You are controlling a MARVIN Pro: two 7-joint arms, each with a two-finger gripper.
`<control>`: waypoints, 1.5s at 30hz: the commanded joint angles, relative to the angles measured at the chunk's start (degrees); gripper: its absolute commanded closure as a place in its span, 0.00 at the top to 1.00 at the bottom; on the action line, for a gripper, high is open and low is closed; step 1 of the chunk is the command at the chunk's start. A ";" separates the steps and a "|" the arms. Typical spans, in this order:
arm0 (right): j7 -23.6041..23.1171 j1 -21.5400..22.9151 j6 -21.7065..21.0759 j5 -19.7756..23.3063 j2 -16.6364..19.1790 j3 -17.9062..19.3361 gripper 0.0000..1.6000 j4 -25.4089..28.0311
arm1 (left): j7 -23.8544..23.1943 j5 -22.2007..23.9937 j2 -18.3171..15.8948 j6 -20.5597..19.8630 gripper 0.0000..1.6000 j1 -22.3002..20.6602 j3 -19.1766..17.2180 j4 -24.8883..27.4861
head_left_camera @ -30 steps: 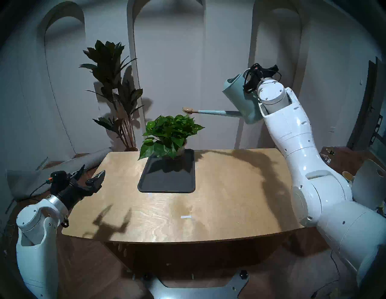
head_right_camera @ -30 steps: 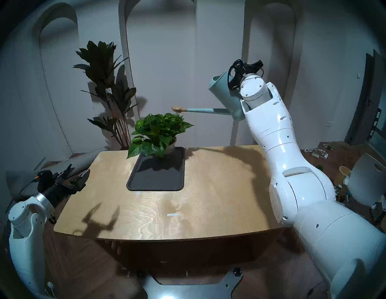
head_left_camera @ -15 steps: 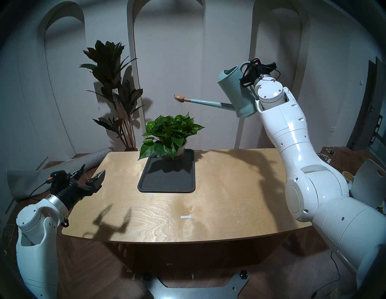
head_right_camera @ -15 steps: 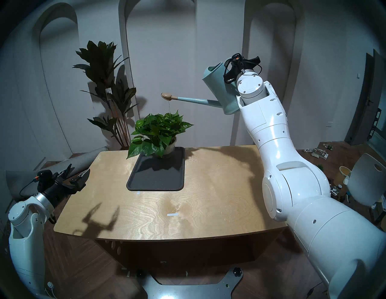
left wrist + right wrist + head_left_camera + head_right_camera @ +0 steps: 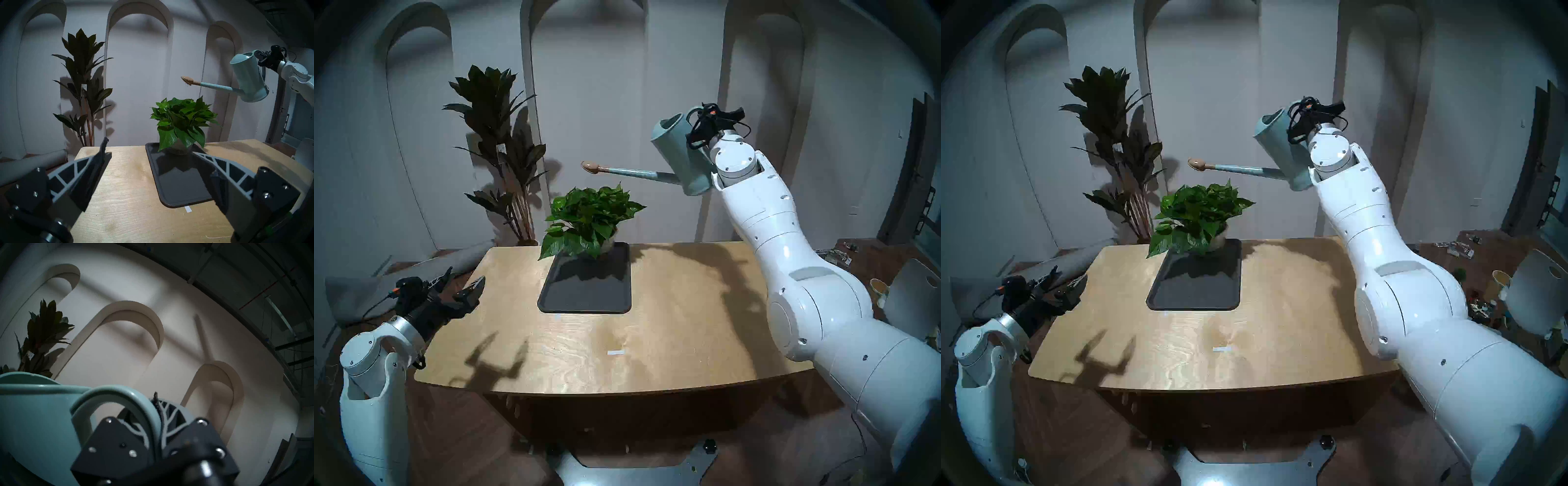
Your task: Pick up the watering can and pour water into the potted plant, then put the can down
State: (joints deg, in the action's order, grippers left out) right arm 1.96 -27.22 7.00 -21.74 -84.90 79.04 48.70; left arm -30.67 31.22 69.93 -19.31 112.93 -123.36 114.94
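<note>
No brand or readable writing shows anywhere; the only label-like things are a small white tag (image 5: 501, 148) on the tall dark-leaved plant (image 5: 497, 142), too small to read, and a blank white strip (image 5: 615, 353) on the table (image 5: 670, 322). The right claw (image 5: 155, 405) is clamped tight on the loop handle (image 5: 119, 395) of the pale teal watering can (image 5: 682, 152), one finger inside the loop and the other outside it, so the can's body sits just to the claw's left, tilted with its open top leaning away from the arm. From the base the long thin spout (image 5: 639, 173) runs out further left, about level, to the tan rose (image 5: 591, 167), which hangs in the air above the potted plant (image 5: 590, 220), apart from its leaves. That bushy green plant lies below and left of the right claw, standing at the far end of a dark tray (image 5: 585, 292) on the table. The right arm (image 5: 795, 271) rises from the table's right side, stretched up and forward, its wrist angled slightly upward. The left claw (image 5: 461, 286) is spread wide and empty, held level at the table's near left corner, pointing forward; the potted plant is ahead of it and to its right, the can higher up and well apart.
</note>
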 commanded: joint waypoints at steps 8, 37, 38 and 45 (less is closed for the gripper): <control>3.28 3.13 5.35 -1.58 1.56 -0.28 0.00 8.84 | -0.12 -0.21 -0.18 0.23 1.00 -0.15 0.00 1.07; 9.37 -18.12 17.92 5.57 2.72 7.52 0.00 21.12 | -0.15 -0.45 -0.10 0.20 1.00 -0.18 -0.01 1.11; 9.64 -19.16 18.48 6.07 2.79 8.02 0.00 21.65 | -0.15 -0.45 -0.10 0.20 1.00 -0.18 -0.01 1.10; 11.38 -24.93 21.83 9.04 3.16 11.53 0.00 24.15 | -0.15 -0.46 -0.11 0.18 1.00 -0.23 0.00 0.99</control>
State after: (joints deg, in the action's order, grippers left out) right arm 10.69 -48.56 23.97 -15.60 -82.21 87.35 67.14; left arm -30.69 30.71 69.95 -19.33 112.92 -123.36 115.10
